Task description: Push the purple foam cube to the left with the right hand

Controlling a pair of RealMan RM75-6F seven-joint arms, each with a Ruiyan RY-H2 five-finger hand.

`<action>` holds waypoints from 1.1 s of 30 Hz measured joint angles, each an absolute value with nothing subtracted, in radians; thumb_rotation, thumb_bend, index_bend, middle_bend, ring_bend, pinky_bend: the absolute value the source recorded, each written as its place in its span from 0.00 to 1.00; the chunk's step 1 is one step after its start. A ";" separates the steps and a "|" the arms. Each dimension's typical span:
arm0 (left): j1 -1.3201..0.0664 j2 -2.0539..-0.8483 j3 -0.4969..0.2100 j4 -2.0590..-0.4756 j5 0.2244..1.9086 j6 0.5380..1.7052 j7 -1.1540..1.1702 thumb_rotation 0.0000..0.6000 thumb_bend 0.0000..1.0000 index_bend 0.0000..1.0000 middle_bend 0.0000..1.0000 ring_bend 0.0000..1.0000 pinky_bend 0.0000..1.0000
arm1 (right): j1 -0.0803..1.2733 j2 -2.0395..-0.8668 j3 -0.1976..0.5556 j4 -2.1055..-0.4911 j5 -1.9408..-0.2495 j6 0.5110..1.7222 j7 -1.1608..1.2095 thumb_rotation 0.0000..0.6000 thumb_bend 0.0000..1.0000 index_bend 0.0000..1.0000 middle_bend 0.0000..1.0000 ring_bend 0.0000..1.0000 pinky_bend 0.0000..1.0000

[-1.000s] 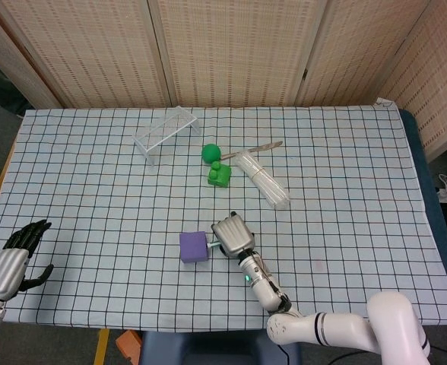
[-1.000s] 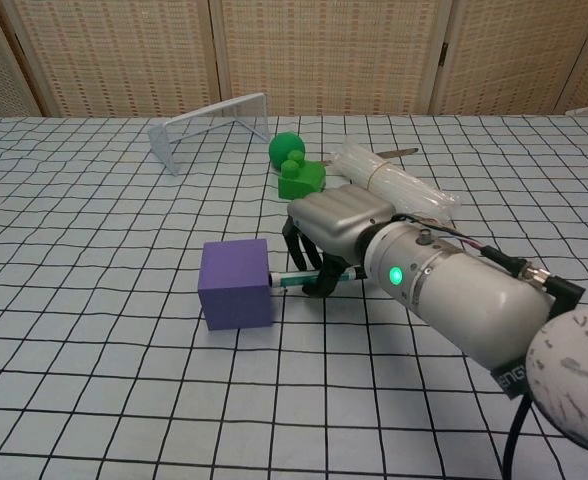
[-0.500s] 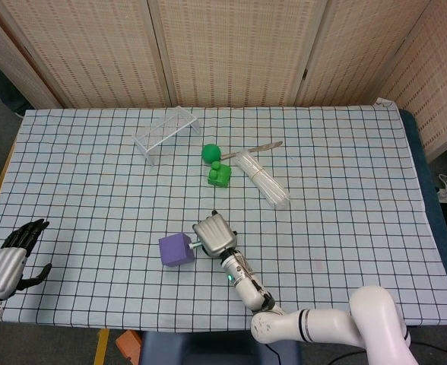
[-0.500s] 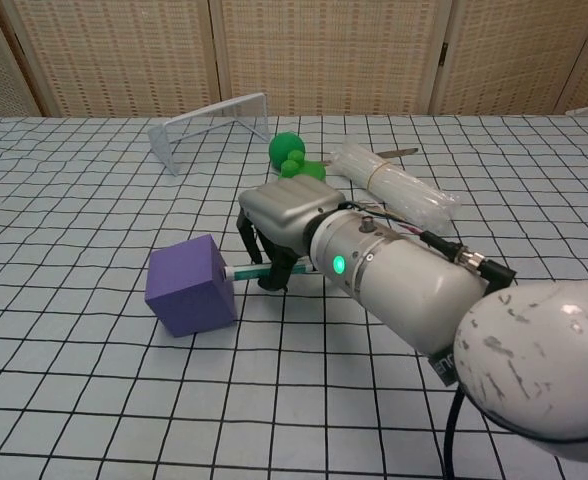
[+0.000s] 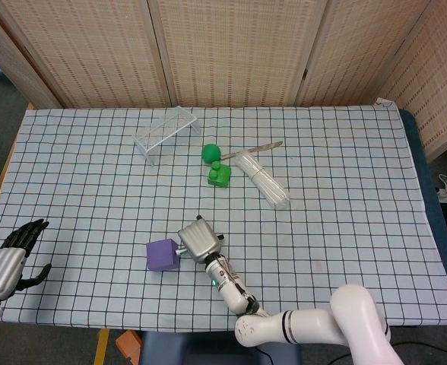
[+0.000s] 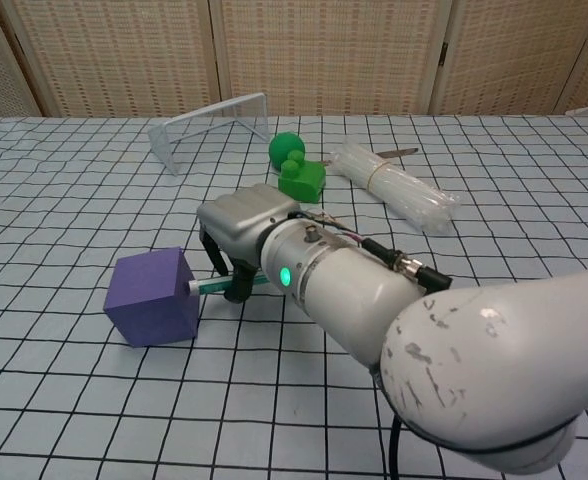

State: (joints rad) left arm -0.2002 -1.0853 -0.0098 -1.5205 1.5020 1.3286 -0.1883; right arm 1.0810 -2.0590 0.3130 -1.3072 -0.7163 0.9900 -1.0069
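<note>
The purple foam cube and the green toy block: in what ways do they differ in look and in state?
The purple foam cube has plain flat faces, while the green toy block carries round knobs on top. In the chest view the cube looks larger than the block, though it also lies nearer. A thin rod from the right hand meets the cube; nothing touches the block. Both rest on the checked cloth.

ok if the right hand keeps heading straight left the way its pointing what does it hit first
The purple foam cube: the right hand already has the tip of its thin rod against the cube's right face. Beyond the cube, the checked cloth looks free leftward as far as the views show.
</note>
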 measured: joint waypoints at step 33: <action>-0.198 -1.092 -0.006 -1.525 1.511 1.337 -0.160 1.00 0.38 0.00 0.00 0.00 0.12 | 1.036 -1.928 0.248 -1.425 -0.686 1.101 -0.997 1.00 0.41 0.93 0.76 0.52 0.33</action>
